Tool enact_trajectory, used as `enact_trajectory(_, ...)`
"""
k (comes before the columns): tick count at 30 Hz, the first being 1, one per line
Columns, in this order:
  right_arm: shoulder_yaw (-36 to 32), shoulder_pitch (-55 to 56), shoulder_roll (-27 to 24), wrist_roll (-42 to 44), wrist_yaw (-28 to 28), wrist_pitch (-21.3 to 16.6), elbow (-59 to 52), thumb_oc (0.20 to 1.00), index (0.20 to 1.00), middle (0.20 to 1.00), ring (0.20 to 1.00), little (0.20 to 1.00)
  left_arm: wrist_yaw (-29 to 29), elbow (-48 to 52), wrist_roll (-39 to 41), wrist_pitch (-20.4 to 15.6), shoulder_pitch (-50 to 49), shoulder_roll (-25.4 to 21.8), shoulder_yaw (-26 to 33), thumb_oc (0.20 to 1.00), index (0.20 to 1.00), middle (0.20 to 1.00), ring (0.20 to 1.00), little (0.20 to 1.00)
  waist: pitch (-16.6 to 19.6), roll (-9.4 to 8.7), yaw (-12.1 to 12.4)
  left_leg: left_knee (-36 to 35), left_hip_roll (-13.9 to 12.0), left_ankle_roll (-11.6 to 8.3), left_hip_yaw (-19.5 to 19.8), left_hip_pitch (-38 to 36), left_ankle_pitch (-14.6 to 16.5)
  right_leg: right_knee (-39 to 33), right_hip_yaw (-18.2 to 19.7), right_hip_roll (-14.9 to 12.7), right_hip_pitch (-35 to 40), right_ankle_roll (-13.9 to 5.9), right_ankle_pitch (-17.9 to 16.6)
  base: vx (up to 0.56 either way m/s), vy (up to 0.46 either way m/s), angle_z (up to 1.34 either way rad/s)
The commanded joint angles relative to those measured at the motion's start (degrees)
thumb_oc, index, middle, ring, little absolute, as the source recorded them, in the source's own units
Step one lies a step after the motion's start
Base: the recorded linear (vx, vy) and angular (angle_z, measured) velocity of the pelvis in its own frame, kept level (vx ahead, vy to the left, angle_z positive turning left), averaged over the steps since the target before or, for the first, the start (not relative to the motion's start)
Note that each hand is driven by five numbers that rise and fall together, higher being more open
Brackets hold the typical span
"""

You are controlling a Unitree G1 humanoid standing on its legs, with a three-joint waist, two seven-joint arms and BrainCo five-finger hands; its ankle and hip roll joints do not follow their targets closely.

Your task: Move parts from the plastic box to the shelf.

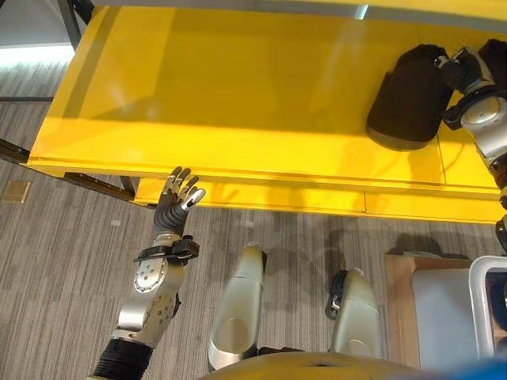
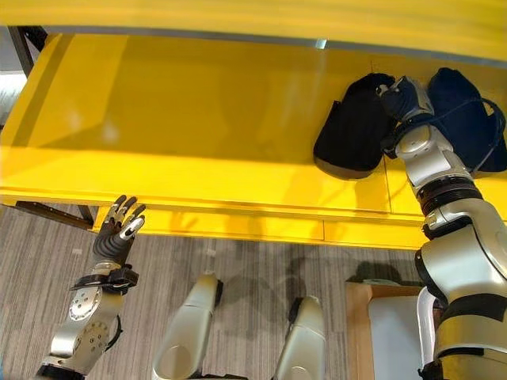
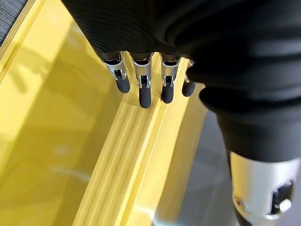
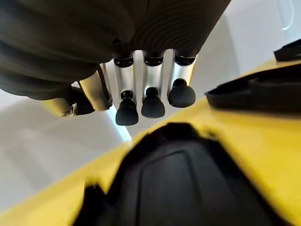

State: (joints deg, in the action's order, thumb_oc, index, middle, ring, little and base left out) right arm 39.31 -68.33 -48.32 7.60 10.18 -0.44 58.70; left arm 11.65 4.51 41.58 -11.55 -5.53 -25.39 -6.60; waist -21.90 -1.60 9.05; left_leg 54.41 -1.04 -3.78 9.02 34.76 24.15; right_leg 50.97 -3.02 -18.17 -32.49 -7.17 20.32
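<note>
A black moulded part (image 2: 352, 134) lies on the yellow shelf (image 2: 198, 119) at the right. A second black part (image 2: 467, 115) lies just to its right. My right hand (image 2: 405, 99) reaches in between them, at the upper edge of the first part. In the right wrist view its fingers (image 4: 146, 101) are curled, just above that black part (image 4: 178, 188), and the thumb stands apart. My left hand (image 1: 176, 198) is raised in front of the shelf's front edge, fingers (image 3: 143, 89) straight, holding nothing.
The pale rim of a plastic box (image 1: 485, 297) shows at the lower right, on a wooden stand (image 1: 398, 317). Most of the shelf left of the parts is bare. A dark metal frame (image 1: 75, 20) stands at the shelf's left end. Grey carpet lies below.
</note>
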Motion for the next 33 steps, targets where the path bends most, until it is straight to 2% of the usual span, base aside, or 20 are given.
enact_trajectory(1, 0.17, -4.24, -0.82, -1.23, 0.97, -1.65, 2.41, 0.200, 0.200, 0.200, 0.200, 0.200, -0.03, 4.77, -0.64, -3.80, 1.69, -0.59, 0.95, 1.000, 1.000, 1.000, 1.000, 1.000, 1.07, 1.75, 0.74, -1.51, -0.56, 2.93, 2.42, 0.51, 2.12, 3.35, -2.13, 1.58, 7.04, 6.14, 8.40, 0.00, 0.000, 0.00)
enact_trajectory(12, -2.10, -4.70, -1.10, 1.95, 2.66, -3.16, -2.81, 0.200, 0.200, 0.200, 0.200, 0.200, 0.32, 4.13, -0.60, -4.24, 3.25, -0.01, 0.64, 1.000, 1.000, 1.000, 1.000, 1.000, 0.70, 1.76, 0.35, -2.05, -0.63, 3.21, 2.16, 0.33, 1.89, 2.78, -1.93, 1.46, 7.16, 5.92, 8.01, 0.00, 0.000, 0.00)
enact_trajectory(13, -3.20, -4.26, -1.08, 3.09, 3.21, -3.43, -3.96, 0.360, 0.360, 0.360, 0.360, 0.360, 0.35, 4.08, -0.54, -4.38, 3.42, 0.04, 0.60, 1.000, 1.000, 1.000, 1.000, 1.000, 0.74, 1.76, 0.19, -2.47, -0.71, 3.21, 2.12, 0.14, 1.75, 2.52, -1.89, 1.51, 7.19, 5.86, 7.89, 0.00, 0.000, 0.00)
enact_trajectory(14, -3.97, -3.92, -1.06, 3.71, 3.69, -3.69, -5.46, 0.871, 0.871, 0.871, 0.871, 0.871, 0.42, 3.97, -0.55, -4.45, 3.63, 0.05, 0.61, 1.000, 1.000, 1.000, 1.000, 1.000, 0.78, 1.70, 0.01, -2.72, -0.79, 3.24, 2.11, -0.03, 1.68, 2.34, -1.83, 1.55, 7.18, 5.83, 7.78, 0.00, 0.000, 0.00)
enact_trajectory(15, -4.45, -3.55, -1.18, 3.81, 3.96, -3.96, -7.23, 1.000, 1.000, 1.000, 1.000, 1.000, 0.56, 3.93, -0.64, -4.49, 3.66, 0.09, 0.68, 1.000, 1.000, 1.000, 1.000, 1.000, 0.80, 1.67, -0.17, -2.83, -0.83, 3.23, 2.04, -0.10, 1.65, 2.18, -1.81, 1.58, 7.19, 5.84, 7.71, 0.00, 0.000, 0.00)
enact_trajectory(21, -8.75, 0.62, -1.13, 5.36, 4.59, -4.79, -15.77, 1.000, 1.000, 1.000, 1.000, 1.000, 1.07, 3.78, -0.75, -4.44, 3.37, 0.22, 1.24, 1.000, 1.000, 1.000, 1.000, 1.000, 0.77, 1.46, -1.24, -3.01, -1.14, 3.17, 1.83, -0.16, 1.55, 2.11, -1.57, 1.67, 6.90, 6.02, 7.84, 0.00, 0.000, 0.00)
enact_trajectory(29, -8.19, 0.33, -1.05, 5.23, 4.25, -4.08, -13.64, 1.000, 1.000, 1.000, 1.000, 1.000, 0.98, 4.24, -0.45, -4.29, 2.25, -0.18, 1.55, 1.000, 1.000, 1.000, 1.000, 1.000, 0.36, 1.63, -1.19, -2.80, -1.20, 3.10, 1.73, 0.16, 1.45, 2.38, -1.65, 1.53, 6.69, 6.03, 7.88, 0.00, 0.000, 0.00)
enact_trajectory(33, -8.74, 1.40, 1.13, 6.02, 4.30, -3.95, -12.94, 1.000, 1.000, 1.000, 1.000, 1.000, 1.28, 4.06, -0.60, -4.22, 2.50, -0.12, 1.73, 1.000, 1.000, 1.000, 1.000, 1.000, 0.01, 1.72, -1.25, -2.84, -1.30, 3.17, 1.61, 0.07, 1.40, 2.32, -1.50, 1.66, 6.64, 6.03, 7.74, 0.00, 0.000, 0.00)
